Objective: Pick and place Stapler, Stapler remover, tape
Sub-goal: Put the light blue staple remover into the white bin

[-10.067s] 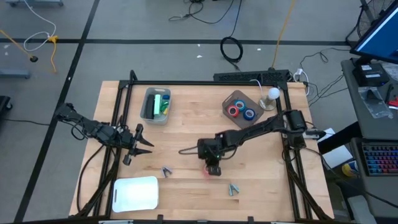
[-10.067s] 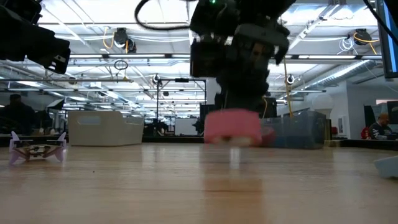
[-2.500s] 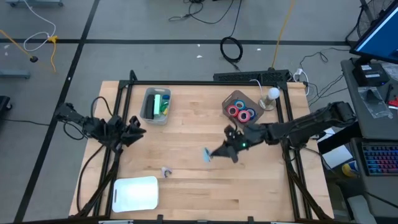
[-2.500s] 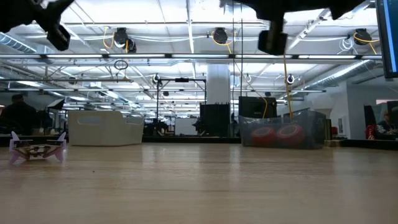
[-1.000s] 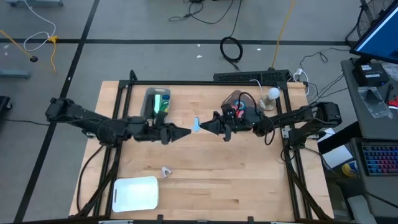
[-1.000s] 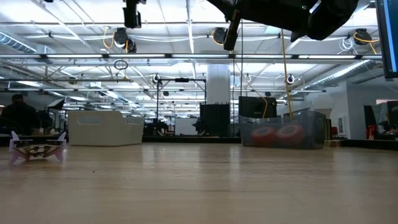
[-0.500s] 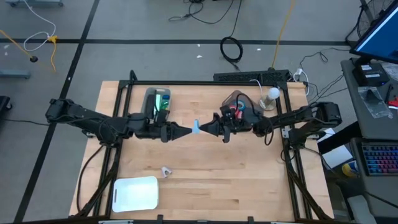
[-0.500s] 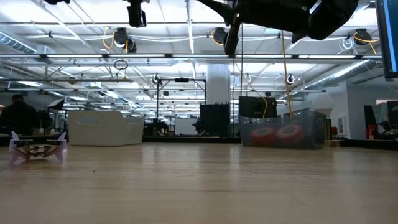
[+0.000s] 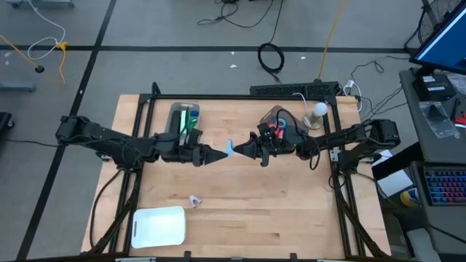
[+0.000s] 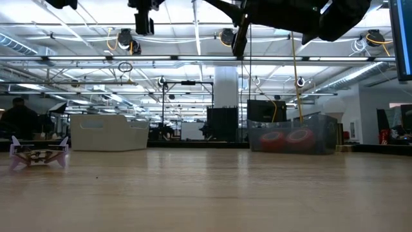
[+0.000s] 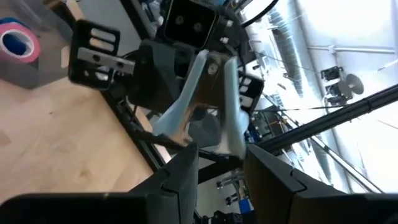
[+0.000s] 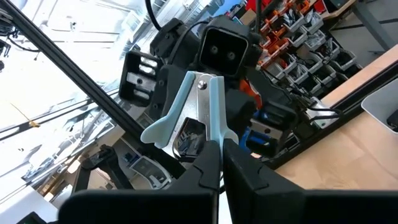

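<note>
**Mid-air meeting over table centre**

High view: light-blue staple remover (image 9: 229, 148) clamped in right gripper (image 9: 234, 150); left gripper (image 9: 221, 154) nosed closer than a second ago. Left wrist view: fingers (image 11: 181, 176) parted, straddling remover. Low view: second remover (image 10: 38, 154) unmoved.

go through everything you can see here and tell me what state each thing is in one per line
Right gripper: shut on the blue staple remover, held in the air.
Left gripper: open, fingers either side of that remover.
Second staple remover: lying on the table.
Tape rolls: in the clear bin.
</note>
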Tool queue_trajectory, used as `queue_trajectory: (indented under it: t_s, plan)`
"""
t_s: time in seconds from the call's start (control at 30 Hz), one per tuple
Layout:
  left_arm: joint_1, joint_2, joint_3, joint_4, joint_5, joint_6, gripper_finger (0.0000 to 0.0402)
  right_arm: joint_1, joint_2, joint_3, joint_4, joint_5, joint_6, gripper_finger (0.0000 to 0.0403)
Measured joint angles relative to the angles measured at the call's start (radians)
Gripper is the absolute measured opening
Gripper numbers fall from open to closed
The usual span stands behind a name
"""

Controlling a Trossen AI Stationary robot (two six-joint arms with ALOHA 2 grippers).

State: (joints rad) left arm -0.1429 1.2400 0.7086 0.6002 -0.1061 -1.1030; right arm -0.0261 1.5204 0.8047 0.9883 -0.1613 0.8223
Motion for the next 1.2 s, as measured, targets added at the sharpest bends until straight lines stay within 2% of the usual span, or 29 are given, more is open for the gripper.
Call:
queue_trajectory:
  t_s: [0.3,0.9,1.0,1.2]
  plan:
    - [0.015,-0.007,0.000,0.061,0.014,0.013,0.0127,0.000,0.000,0.000,0.000,0.000,0.000,0.0000]
    - [0.015,-0.004,0.000,0.031,0.037,-0.002,0.0124,0.000,0.000,0.000,0.001,0.000,0.001,0.0000]
    - [0.021,-0.004,0.000,0.031,0.036,0.002,0.0102,0.000,0.000,0.000,0.001,0.000,0.002,0.0000]
    - [0.037,-0.004,0.000,0.043,0.044,0.028,0.0020,-0.001,0.000,0.000,0.001,0.000,0.002,0.0000]
